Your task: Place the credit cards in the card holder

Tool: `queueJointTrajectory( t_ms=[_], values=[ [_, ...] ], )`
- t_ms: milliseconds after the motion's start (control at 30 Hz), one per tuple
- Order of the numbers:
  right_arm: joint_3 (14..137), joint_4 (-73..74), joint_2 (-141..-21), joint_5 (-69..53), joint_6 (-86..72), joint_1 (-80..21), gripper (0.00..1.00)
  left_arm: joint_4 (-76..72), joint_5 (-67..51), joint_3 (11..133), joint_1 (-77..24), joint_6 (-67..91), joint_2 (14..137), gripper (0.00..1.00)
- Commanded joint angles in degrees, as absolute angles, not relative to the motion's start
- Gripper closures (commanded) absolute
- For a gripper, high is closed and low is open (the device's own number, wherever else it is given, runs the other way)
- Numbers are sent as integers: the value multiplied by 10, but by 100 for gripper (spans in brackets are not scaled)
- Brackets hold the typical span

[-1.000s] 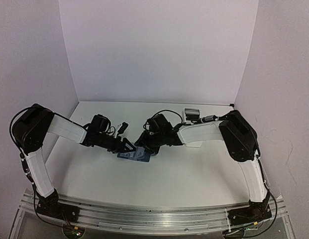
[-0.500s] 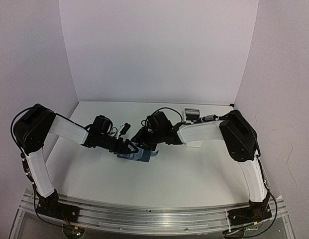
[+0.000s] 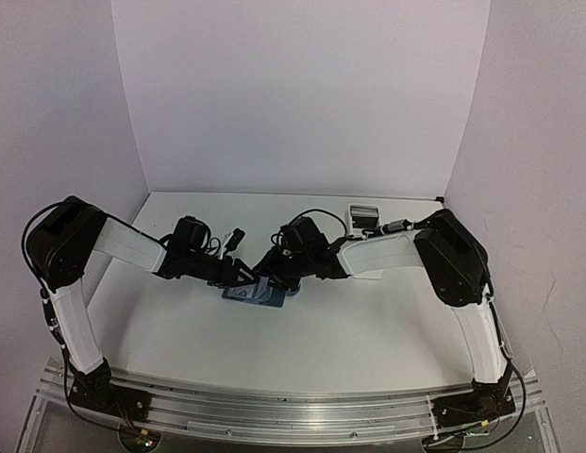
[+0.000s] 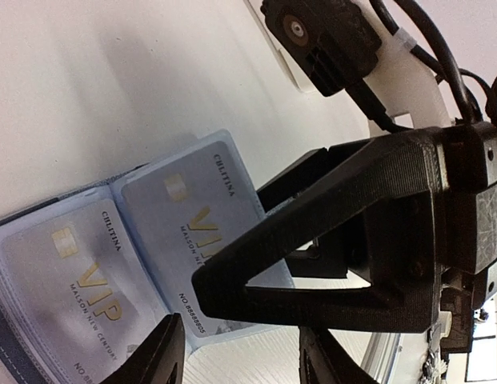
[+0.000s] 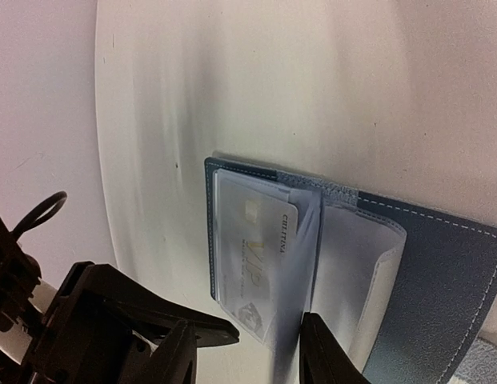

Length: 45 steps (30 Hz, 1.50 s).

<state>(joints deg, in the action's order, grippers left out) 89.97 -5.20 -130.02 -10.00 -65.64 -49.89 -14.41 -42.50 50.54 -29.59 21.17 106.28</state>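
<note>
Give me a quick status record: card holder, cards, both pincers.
card holder: open flat on the table, clear sleeves facing up
cards: VIP card and second VIP card, side by side inside sleeves
spare sleeve: looks empty
left pincer: jaws apart at the holder's edge, holding nothing
right pincer: jaws apart, a sleeve leaf between them, not clamped

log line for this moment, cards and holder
card holder: open | VIP cards: two, inside holder | left end effector: open | right end effector: open, above holder
</note>
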Motion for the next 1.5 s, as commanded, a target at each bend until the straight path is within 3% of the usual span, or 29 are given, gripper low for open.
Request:
queueJointTrajectory(
  t_ms=[0, 100, 167, 267, 333, 533, 667, 933, 1200, 1467],
  values=[
    [903, -67, -1281, -94, -663, -496, 60, -159, -424, 521, -291, 209, 1076, 53],
    [905, -67, -1277, -92, -660, -496, 60, -132, -412, 529, -292, 190, 1083, 52],
    [909, -67, -1277, -91, -655, -497, 60, -126, -414, 533, -293, 186, 1085, 45],
    [926, -68, -1281, -98, -645, -496, 59, -131, -433, 536, -294, 185, 1082, 29],
    [936, -69, -1283, -102, -638, -496, 59, -136, -436, 535, -294, 192, 1077, 26],
    [936, -69, -1283, -102, -639, -496, 59, -151, -446, 523, -288, 203, 1069, 24],
    [932, -69, -1284, -101, -641, -496, 60, -153, -438, 522, -288, 204, 1072, 33],
    [941, -69, -1286, -105, -637, -496, 60, -176, -453, 515, -282, 227, 1061, 22],
    [939, -69, -1285, -106, -637, -496, 60, -154, -422, 520, -282, 220, 1072, 36],
    [919, -69, -1276, -96, -640, -495, 60, -132, -416, 513, -272, 219, 1069, 37]
  ],
)
